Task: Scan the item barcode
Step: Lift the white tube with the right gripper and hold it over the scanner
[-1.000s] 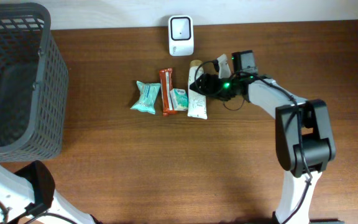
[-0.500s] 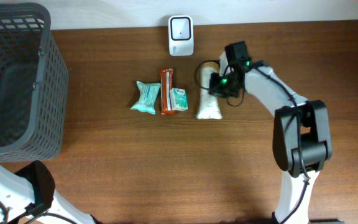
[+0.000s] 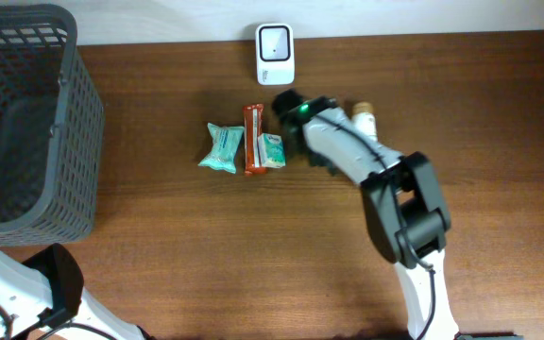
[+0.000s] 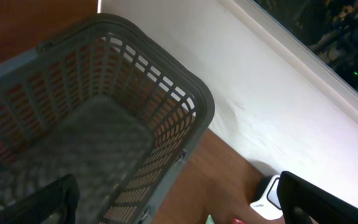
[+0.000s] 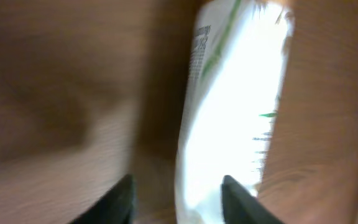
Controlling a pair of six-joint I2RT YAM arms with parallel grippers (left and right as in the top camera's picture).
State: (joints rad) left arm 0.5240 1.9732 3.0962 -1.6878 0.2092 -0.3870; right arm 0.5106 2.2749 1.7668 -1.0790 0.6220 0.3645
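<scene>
The white barcode scanner [image 3: 275,54] stands at the table's back edge. A white tube with green print [image 5: 235,106] lies on the wood, blurred in the right wrist view. My right gripper [image 5: 179,200] hovers over the tube with its jaws apart. One finger overlaps the tube and the other stands clear of it. From overhead my right gripper [image 3: 293,115] is just below the scanner. The arm hides most of the tube, and only its tan cap [image 3: 363,115] and part of its white body show. My left gripper [image 4: 179,205] is open above the basket [image 4: 135,112].
A teal packet [image 3: 222,148], a red-orange bar [image 3: 253,140] and a small green-and-white packet [image 3: 272,150] lie in a row left of my right gripper. The dark mesh basket [image 3: 83,113] fills the left end of the table. The scanner [image 4: 267,196] also shows in the left wrist view.
My right arm swung right, then left toward the scanner. The tube moved from beside the packets, and its cap still points to the table's back edge. The left arm stayed still.
</scene>
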